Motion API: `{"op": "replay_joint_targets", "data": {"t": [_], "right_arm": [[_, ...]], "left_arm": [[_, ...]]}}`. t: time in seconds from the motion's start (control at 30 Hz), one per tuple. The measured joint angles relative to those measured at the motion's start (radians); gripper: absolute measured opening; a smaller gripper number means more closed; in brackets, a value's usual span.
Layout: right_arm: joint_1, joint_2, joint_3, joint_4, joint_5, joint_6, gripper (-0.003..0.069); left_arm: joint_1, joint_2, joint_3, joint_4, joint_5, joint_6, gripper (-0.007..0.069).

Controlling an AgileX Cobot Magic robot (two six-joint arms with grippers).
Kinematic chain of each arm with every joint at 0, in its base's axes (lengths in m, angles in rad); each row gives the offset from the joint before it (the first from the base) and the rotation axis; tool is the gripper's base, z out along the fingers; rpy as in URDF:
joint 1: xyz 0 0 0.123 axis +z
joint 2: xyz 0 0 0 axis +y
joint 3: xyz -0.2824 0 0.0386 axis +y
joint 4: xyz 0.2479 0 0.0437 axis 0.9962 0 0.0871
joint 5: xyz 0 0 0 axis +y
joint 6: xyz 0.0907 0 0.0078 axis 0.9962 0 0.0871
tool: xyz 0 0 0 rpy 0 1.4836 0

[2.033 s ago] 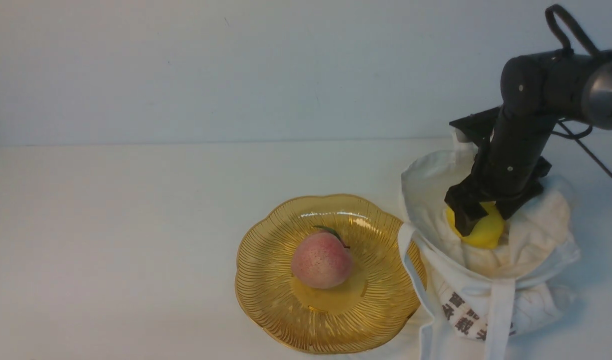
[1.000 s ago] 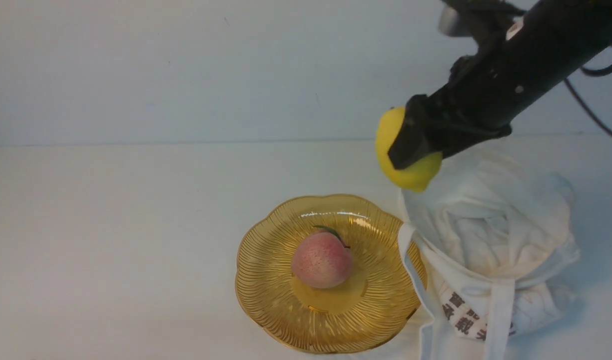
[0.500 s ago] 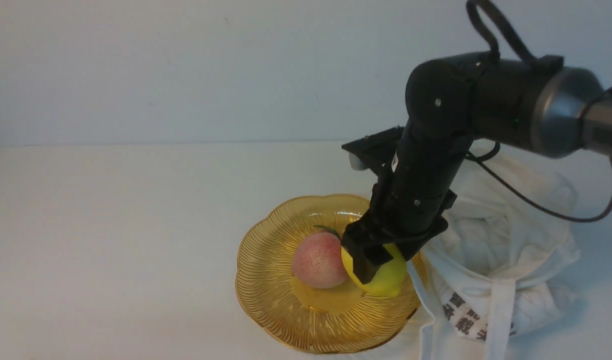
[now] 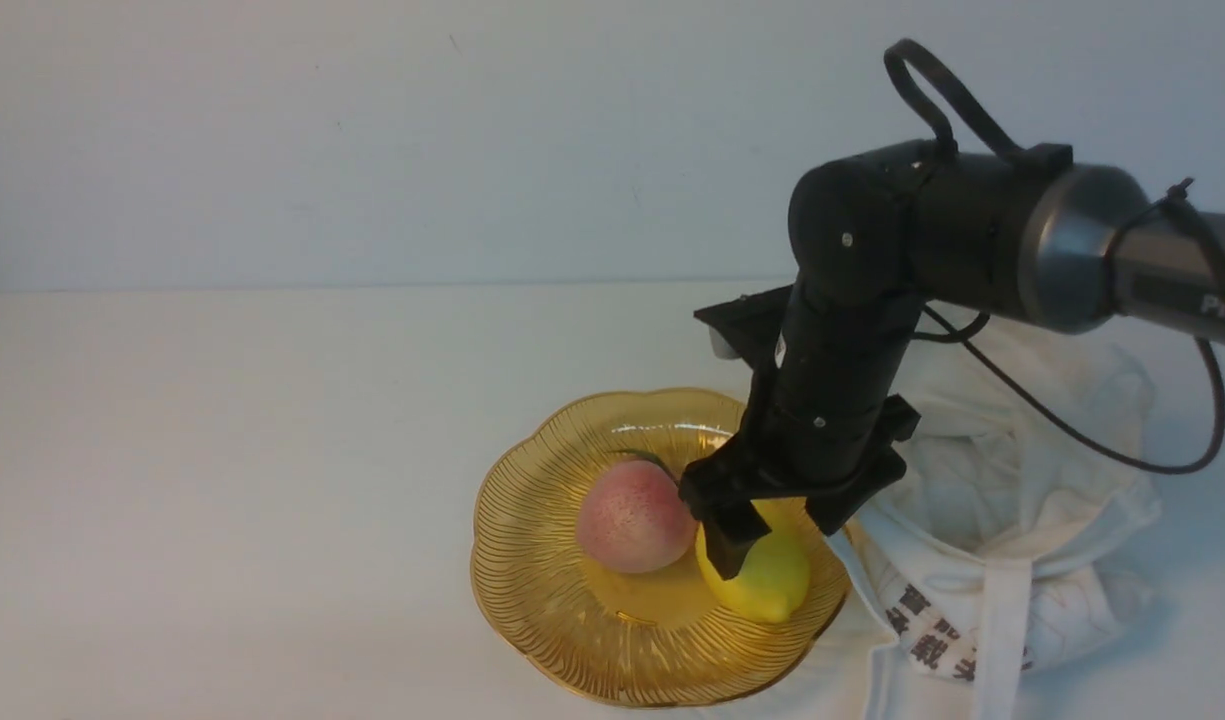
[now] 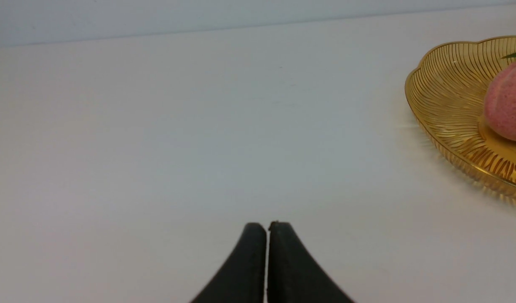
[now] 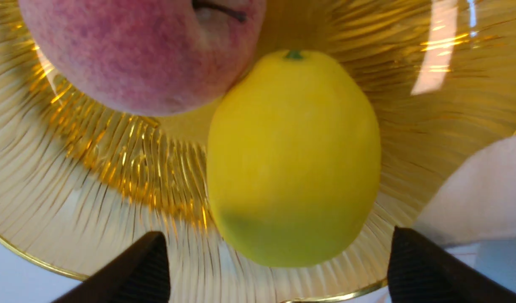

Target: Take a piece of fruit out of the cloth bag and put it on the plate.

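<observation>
The yellow lemon (image 4: 762, 582) lies on the amber scalloped plate (image 4: 542, 610), touching the pink peach (image 4: 632, 517). My right gripper (image 4: 777, 540) hangs just above the lemon with its jaws wide apart and clear of it. In the right wrist view the lemon (image 6: 293, 158) lies free between the two spread fingertips (image 6: 150, 269), against the peach (image 6: 144, 50) on the plate (image 6: 93, 210). The white cloth bag (image 4: 1012, 500) slumps right of the plate. My left gripper (image 5: 267, 229) is shut and empty over bare table.
The bag's strap (image 4: 997, 640) hangs toward the front edge, and its fabric (image 6: 481, 189) overlaps the plate's right rim. The left wrist view shows the plate's edge (image 5: 443, 109) and the peach (image 5: 508, 103) off to one side.
My right gripper lifted the lemon out of the bag, carried it left and down onto the plate beside the peach, then opened and let it go. The peach shifted slightly left.
</observation>
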Motion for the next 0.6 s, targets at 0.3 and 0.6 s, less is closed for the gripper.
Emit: {"op": "replay_joint_targets", "data": {"t": [0.3,0.6], "right_arm": [[0.000,-0.195,0.000,-0.002,0.001,-0.015,0.0563],[0.000,-0.690,0.132,-0.007,0.020,-0.033,0.0269]], "left_arm": [[0.000,0.000,0.000,0.000,0.000,0.000,-0.0008],[0.000,0.000,0.000,0.000,0.000,0.000,-0.0008]]}}
